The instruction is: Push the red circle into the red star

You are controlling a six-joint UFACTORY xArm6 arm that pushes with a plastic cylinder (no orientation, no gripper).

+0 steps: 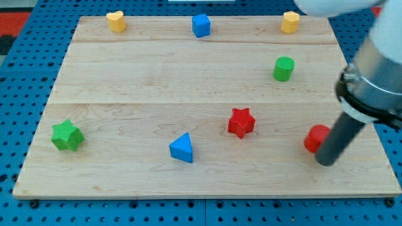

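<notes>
The red circle (315,137) lies near the board's right edge, partly hidden by my rod. The red star (241,122) sits to its left, a good gap away, around the lower middle of the board. My tip (326,162) rests on the board just below and right of the red circle, touching or nearly touching it. The dark rod slants up to the right into the arm's grey body (377,69).
A blue triangle (182,149) lies lower centre, a green star (66,135) at the left. A green cylinder (284,68) sits upper right. Along the top edge are a yellow heart (116,21), a blue cube (201,26) and a yellow block (289,22). The wooden board (125,75) rests on a blue pegboard.
</notes>
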